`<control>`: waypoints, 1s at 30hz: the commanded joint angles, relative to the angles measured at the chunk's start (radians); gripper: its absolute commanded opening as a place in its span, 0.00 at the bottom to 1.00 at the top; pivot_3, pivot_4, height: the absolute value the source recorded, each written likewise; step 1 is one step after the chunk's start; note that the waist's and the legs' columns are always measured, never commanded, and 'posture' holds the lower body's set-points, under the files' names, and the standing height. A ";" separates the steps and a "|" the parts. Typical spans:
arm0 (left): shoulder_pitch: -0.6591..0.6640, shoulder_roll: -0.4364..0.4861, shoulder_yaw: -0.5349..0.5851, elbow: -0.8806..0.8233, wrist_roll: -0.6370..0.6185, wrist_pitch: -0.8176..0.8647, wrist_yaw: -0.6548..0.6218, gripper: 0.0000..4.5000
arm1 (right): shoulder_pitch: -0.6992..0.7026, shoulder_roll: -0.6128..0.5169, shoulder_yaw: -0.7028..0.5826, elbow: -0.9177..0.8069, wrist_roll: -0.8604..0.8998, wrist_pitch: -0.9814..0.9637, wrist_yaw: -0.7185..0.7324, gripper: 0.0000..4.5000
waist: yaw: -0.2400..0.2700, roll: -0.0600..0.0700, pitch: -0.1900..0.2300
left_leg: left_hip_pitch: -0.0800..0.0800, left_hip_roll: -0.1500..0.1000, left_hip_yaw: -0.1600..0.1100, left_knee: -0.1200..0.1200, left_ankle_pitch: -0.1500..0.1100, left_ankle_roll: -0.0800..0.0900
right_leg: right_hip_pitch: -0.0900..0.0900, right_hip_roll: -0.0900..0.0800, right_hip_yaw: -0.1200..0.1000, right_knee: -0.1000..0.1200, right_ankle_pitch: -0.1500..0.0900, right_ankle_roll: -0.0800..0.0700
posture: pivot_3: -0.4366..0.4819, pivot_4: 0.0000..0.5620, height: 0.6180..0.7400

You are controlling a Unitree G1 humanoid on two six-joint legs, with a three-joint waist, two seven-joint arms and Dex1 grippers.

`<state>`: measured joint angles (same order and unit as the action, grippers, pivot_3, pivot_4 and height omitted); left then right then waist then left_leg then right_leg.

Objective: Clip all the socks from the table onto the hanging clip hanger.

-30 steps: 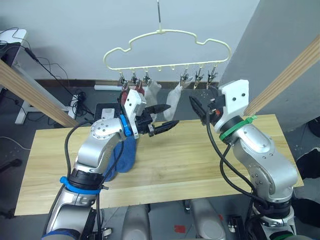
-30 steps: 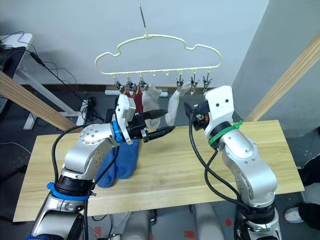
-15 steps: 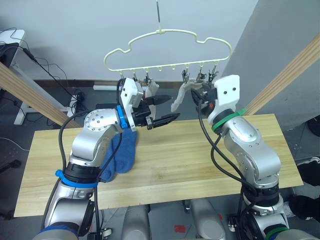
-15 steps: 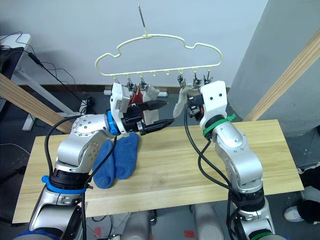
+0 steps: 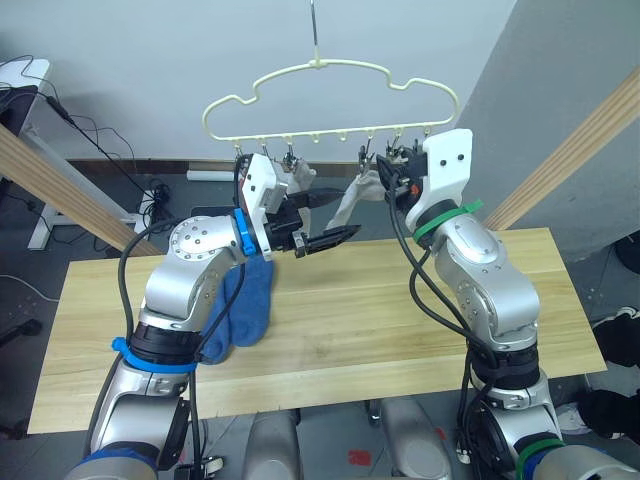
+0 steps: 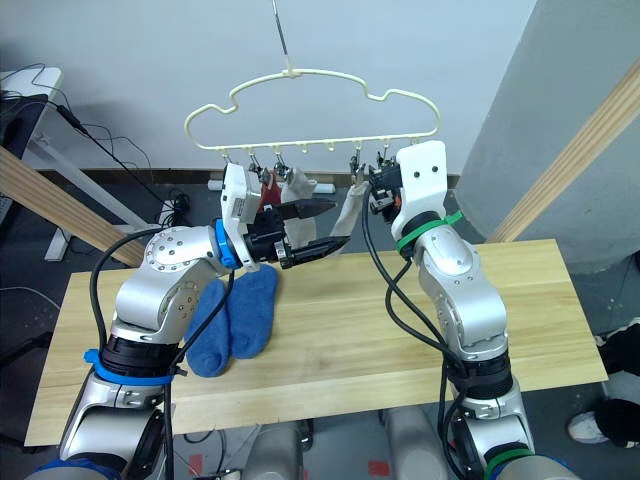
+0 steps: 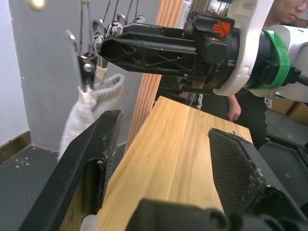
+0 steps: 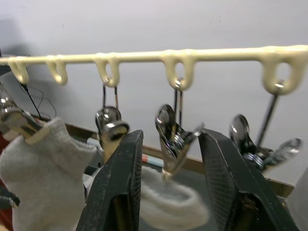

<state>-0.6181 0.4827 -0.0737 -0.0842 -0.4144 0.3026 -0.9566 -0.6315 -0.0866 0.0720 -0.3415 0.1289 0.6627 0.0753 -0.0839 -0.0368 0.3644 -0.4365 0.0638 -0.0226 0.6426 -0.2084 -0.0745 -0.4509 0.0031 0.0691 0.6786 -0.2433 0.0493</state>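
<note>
The pale yellow clip hanger (image 5: 330,75) hangs above the table (image 5: 400,320). Two light grey socks (image 6: 297,185) (image 6: 350,205) and a rust red sock (image 6: 268,190) hang from its clips. Two blue socks (image 5: 245,310) lie on the table under my left arm. My left gripper (image 5: 335,215) is open and holds nothing, just below the hanging socks. My right gripper (image 8: 171,134) is open, up at the clip row, with one metal clip (image 8: 173,139) between its fingers (image 8: 120,192). The left wrist view shows a grey sock (image 7: 91,106) pinched in a clip (image 7: 86,67).
Slanted wooden poles stand at the left (image 5: 60,185) and right (image 5: 580,150) of the table. A person (image 7: 236,101) stands beyond the table's far end in the left wrist view. Cables and a desk leg lie on the floor at the back left (image 5: 60,200).
My right gripper has shifted a little at the clip row and now straddles a clip. My left arm lifted slightly. The hanger swung a little to the left.
</note>
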 commanded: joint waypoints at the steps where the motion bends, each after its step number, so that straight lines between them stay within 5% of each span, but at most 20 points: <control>1: -0.013 -0.006 0.002 -0.019 0.003 -0.023 -0.007 0.71 | -0.018 0.014 -0.017 -0.008 -0.025 -0.040 -0.033 0.41 | 0.000 0.000 0.000 | 0.000 0.000 0.000 0.000 0.000 0.000 | 0.000 0.000 0.000 0.000 0.000 0.000 | 0.35 0.56 1.00; 30: -0.012 -0.024 -0.010 -0.023 0.008 -0.019 -0.018 0.71 | -0.007 0.154 -0.101 -0.094 0.044 0.051 -0.109 0.41 | -0.001 0.000 0.000 | 0.000 0.000 0.000 0.000 0.000 0.000 | 0.000 0.000 0.000 0.001 0.003 -0.005 | 0.34 0.57 1.00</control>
<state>-0.6209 0.4628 -0.0813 -0.0785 -0.4078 0.2968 -0.9716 -0.6379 0.0605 -0.0201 -0.3780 0.1501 0.7177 -0.0296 -0.0844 -0.0367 0.3644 -0.4365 0.0639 -0.0227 0.6429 -0.2084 -0.0745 -0.4509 0.0032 0.0689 0.6794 -0.2406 0.0447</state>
